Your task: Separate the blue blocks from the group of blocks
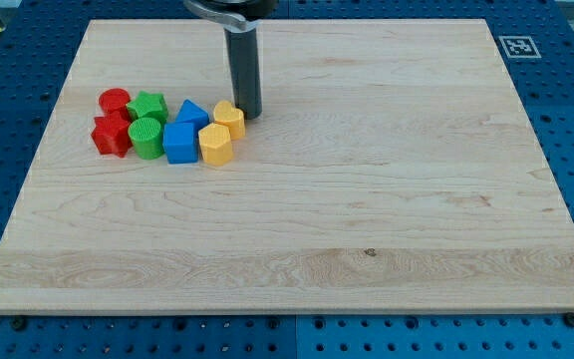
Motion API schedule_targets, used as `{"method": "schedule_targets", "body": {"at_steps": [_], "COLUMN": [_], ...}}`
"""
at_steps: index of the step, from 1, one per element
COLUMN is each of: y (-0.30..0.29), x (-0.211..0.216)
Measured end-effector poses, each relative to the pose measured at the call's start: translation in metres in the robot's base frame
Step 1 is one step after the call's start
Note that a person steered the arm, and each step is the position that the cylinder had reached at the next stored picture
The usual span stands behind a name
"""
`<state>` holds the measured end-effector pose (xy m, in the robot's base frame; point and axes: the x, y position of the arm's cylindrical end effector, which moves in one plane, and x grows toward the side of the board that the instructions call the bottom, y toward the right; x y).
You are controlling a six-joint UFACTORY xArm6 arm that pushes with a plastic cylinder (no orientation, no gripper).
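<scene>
Now my tip (250, 116) sits just right of upper yellow block (229, 117), seemingly touching; blue blocks (180, 142) amid cluster on tabletop (367, 199). No gripper fitted, nothing held.

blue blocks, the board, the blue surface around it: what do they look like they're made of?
Blue blocks: probably moulded or printed plastic; uniform saturated colour, matte with soft sheen.
Board: light wood, likely maple or birch; visible grain, strip seams, a small knot, satin finish.
Surround: looks like painted metal plate with a regular hole grid; material uncertain.
</scene>
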<state>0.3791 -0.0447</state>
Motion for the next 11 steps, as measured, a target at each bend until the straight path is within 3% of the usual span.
{"method": "schedule_targets", "body": {"at_steps": [2, 3, 5, 6, 8, 9, 11], "y": [0.081, 0.088, 0.017, -0.048, -0.072, -0.081, -0.107], "x": [0.021, 0.061, 0.166, 0.175, 0.114, 0.114, 0.077]}}
